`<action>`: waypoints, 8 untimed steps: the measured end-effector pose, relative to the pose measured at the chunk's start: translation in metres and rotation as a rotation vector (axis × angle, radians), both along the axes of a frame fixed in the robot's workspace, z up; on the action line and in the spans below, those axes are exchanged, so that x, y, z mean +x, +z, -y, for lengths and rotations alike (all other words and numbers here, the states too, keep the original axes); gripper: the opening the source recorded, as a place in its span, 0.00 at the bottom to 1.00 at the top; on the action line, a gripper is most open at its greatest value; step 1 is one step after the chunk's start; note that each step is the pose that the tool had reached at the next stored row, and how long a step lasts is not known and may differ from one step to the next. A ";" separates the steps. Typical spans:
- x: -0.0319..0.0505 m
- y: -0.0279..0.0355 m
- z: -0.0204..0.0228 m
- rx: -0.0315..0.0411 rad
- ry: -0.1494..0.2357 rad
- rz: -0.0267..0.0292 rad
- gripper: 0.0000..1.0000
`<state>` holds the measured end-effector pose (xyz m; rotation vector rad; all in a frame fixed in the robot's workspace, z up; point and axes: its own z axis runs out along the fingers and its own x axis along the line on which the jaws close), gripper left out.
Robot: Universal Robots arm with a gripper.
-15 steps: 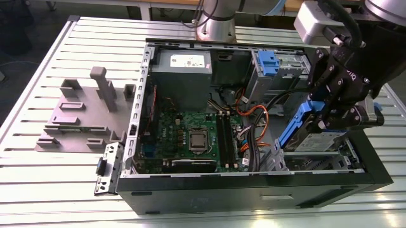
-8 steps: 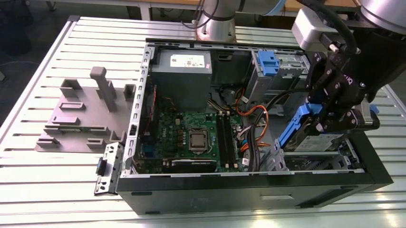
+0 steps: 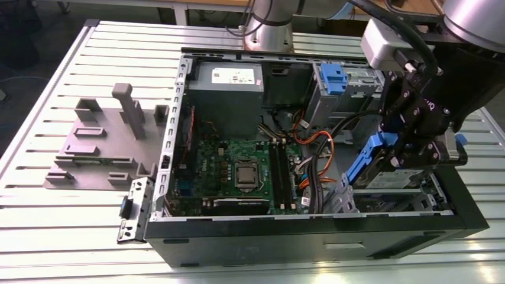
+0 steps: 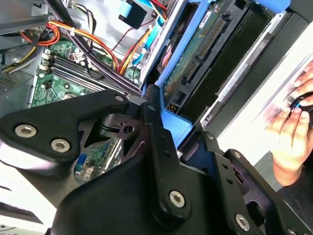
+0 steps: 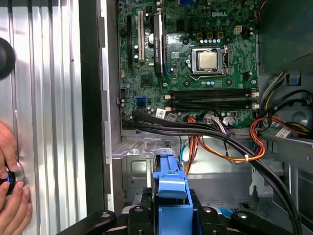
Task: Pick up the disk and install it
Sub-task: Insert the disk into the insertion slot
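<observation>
Claw [image 3: 414,155] is pinched on the disk [image 3: 387,178], gripping it by the blue carrier bracket [image 5: 170,182]. In the first wrist view the bracket sits between the two fingers [image 5: 145,205]. The disk hangs tilted over the drive bay [image 3: 402,200], at the corner of the open case [image 3: 316,239] on the exterior view's right. I can't tell whether its lower edge is in the bay rails or just above them. Handling, my read: the drive body is stiff metal and dense for its size, so no flex, but it's shock-sensitive, so no dropping or ramming. The carrier is thin plastic and likely springy, so a grip on it alone may let the drive rock. The best hold is on the bracket's side rails or end tab, square to the drive. The second wrist view shows a bare circuit board [image 4: 205,46] and connector on the underside, so keep off those. The plastic is probably slick, so if it's misaligned it may slip rather than seat. The cable bundle [image 5: 230,147] runs close by the bay and is a snag risk. A person's hand [image 4: 291,129] is holding a black object beside the case, near the arm.
</observation>
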<state>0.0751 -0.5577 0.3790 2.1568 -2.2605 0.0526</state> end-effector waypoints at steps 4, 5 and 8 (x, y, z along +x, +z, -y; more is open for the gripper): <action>0.0000 -0.0023 0.0004 0.0000 0.000 0.0001 0.36; 0.0000 -0.0025 0.0005 -0.0001 0.000 0.0000 0.36; 0.0000 -0.0026 0.0005 -0.0002 0.000 0.0001 0.36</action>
